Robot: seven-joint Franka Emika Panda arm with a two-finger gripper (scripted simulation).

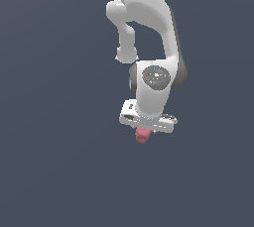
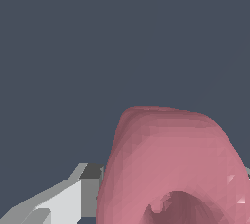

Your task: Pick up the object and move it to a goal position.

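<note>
The object is a small pink-red ring (image 1: 143,135). In the exterior view it hangs just under my white gripper (image 1: 144,133), near the picture's middle. In the wrist view the ring (image 2: 166,164) fills much of the frame, and its centre hole shows at the picture's edge. One grey-white finger (image 2: 85,189) presses against the ring's side. The other finger is hidden behind the ring. My gripper is shut on the ring. The exterior view does not show the fingertips clearly.
The white arm (image 1: 149,18) reaches down from the top of the exterior view. Everything around is a plain dark grey-blue ground (image 1: 49,171) with no other objects or edges in sight.
</note>
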